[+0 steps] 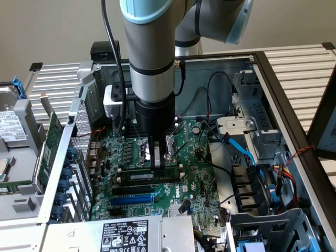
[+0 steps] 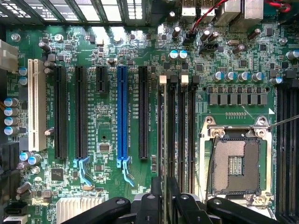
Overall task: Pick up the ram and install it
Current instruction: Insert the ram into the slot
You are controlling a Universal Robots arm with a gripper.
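The ram (image 1: 148, 176) is a narrow green stick with a white label. It stands on edge in a black memory slot on the motherboard (image 1: 194, 178), just in front of the CPU socket. My gripper (image 1: 159, 164) comes straight down onto its top edge, with the fingers shut on it near the middle of its length. In the wrist view the ram (image 2: 163, 135) shows edge-on as a thin strip in the slot with a white clip at its far end. There my gripper (image 2: 168, 193) pinches it between the two dark fingers (image 2: 150, 205).
The open CPU socket (image 2: 236, 163) lies beside the memory slots. A blue slot (image 2: 122, 112) and black expansion slots sit on the other side. The case walls, drive cage and blue cable (image 1: 242, 151) crowd the exterior view's right. A green expansion card (image 1: 51, 139) stands outside the case.
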